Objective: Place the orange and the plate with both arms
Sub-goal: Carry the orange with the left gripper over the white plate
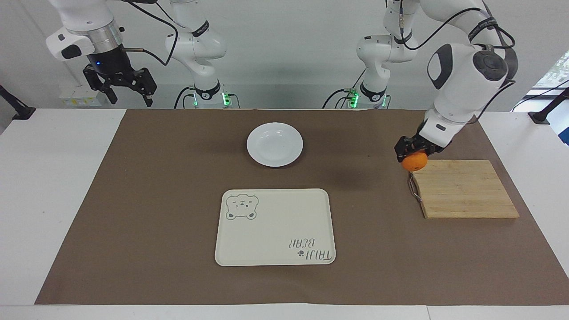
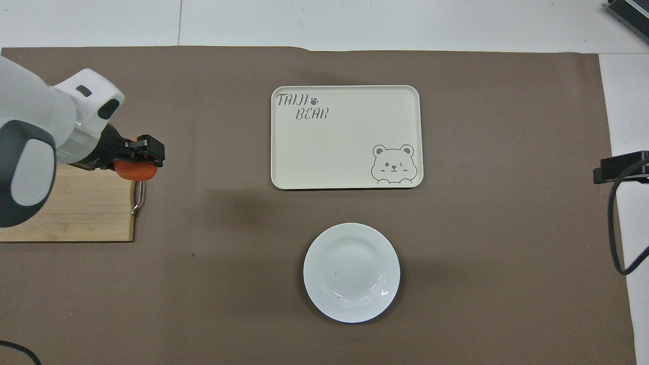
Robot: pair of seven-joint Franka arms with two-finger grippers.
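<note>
Currently left gripper [image 1: 411, 153] jaws clamp small round orange [image 1: 414, 162] midair over wooden board's edge [image 1: 462, 189]; shallow pinch, could slip before glossy white plate [image 1: 274, 144]; right gripper [image 1: 126, 89] waits, jaws open

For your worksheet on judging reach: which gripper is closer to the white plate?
Neither is close, and the two views do not settle it. The left gripper, shut on the orange, hangs over the cutting board's handle end; the right gripper waits raised over the right arm's end, away from the plate.

Orange [image 1: 414, 162] bright orange; plate [image 1: 274, 144] plain white; tray [image 1: 275, 227] cream w/ bear.
</note>
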